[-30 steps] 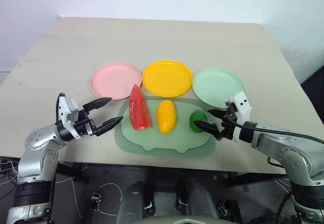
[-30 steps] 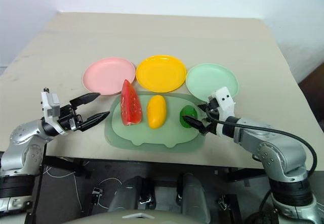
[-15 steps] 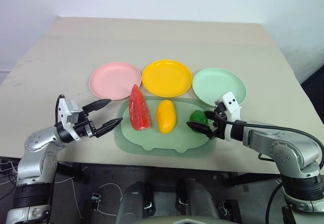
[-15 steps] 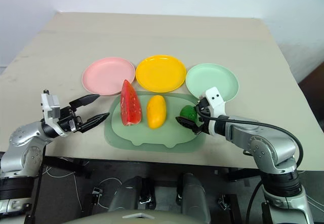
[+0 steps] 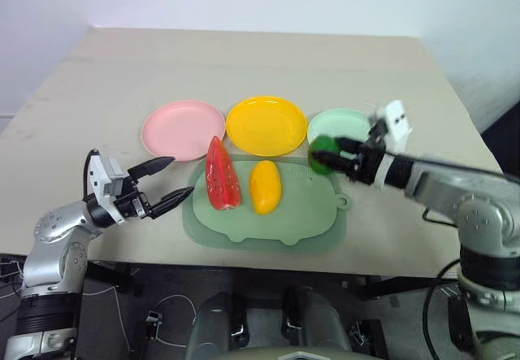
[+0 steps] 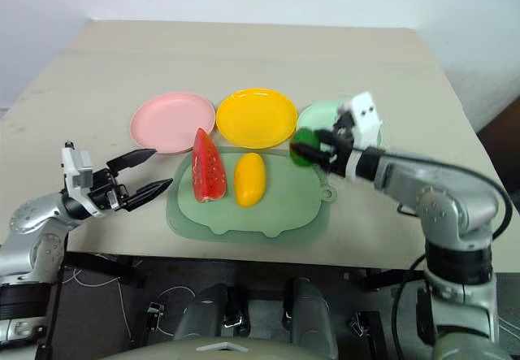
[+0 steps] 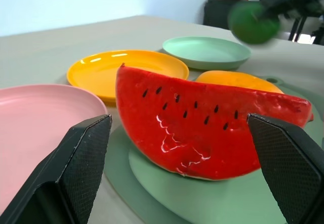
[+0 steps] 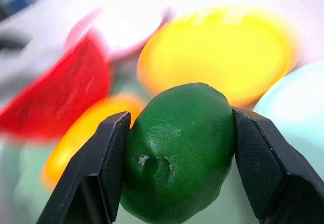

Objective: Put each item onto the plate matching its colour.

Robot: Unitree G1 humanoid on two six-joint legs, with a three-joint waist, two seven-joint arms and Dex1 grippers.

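My right gripper (image 5: pixel 329 155) is shut on the small green fruit (image 5: pixel 322 153) and holds it in the air over the mat's far right corner, beside the near rim of the mint green plate (image 5: pixel 341 122). In the right wrist view the fruit (image 8: pixel 177 148) sits squeezed between both fingers (image 8: pixel 96 173). The red watermelon slice (image 5: pixel 222 177) and the yellow mango (image 5: pixel 265 187) lie side by side on the pale green mat (image 5: pixel 268 226). My left gripper (image 5: pixel 180 176) stands open just left of the watermelon, pointing at it. Behind the mat are the pink plate (image 5: pixel 180 128) and the yellow plate (image 5: pixel 266 124).
All three plates stand in a row across the middle of the beige table (image 5: pixel 260 59), with bare tabletop behind them. The mat reaches close to the table's front edge. A white wall rises behind the table.
My right gripper has shut on the green fruit and lifted it off the mat, up and towards the mint green plate. The left gripper has stayed where it was, open.
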